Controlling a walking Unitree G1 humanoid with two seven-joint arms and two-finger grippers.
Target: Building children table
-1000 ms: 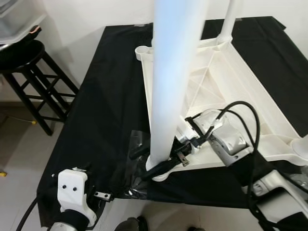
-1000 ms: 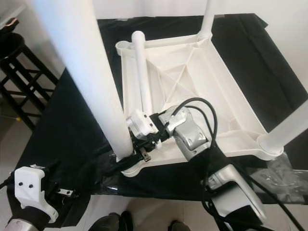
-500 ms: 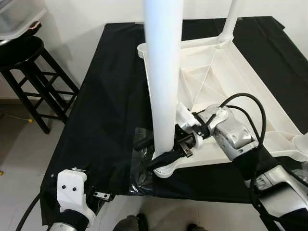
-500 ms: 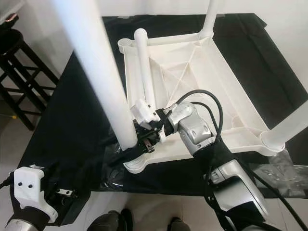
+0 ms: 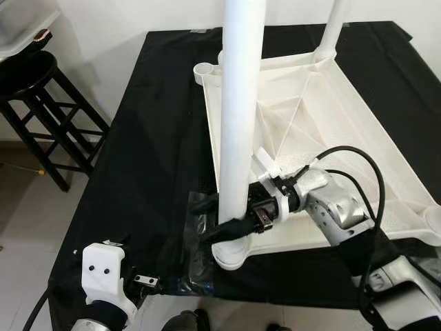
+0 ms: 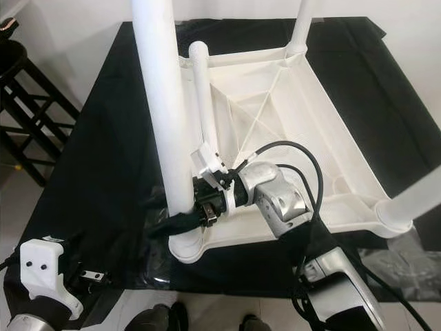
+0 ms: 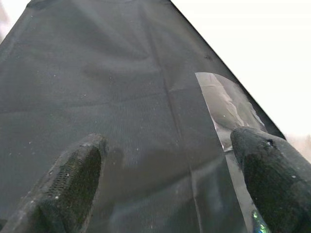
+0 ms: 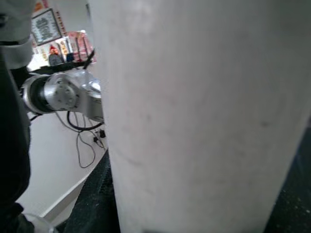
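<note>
Where the upturned tabletop (image 5: 331, 124) meets the desk's (image 5: 158, 138) front edge, the right gripper (image 5: 224, 219) clamps the upright leg (image 5: 238, 117) between its fingers; the left gripper (image 7: 170, 194) hangs open below the front-left corner.

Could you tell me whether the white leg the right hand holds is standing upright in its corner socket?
Upright. The white leg rises from the tabletop's near corner socket, with the right hand gripping it low.
</note>
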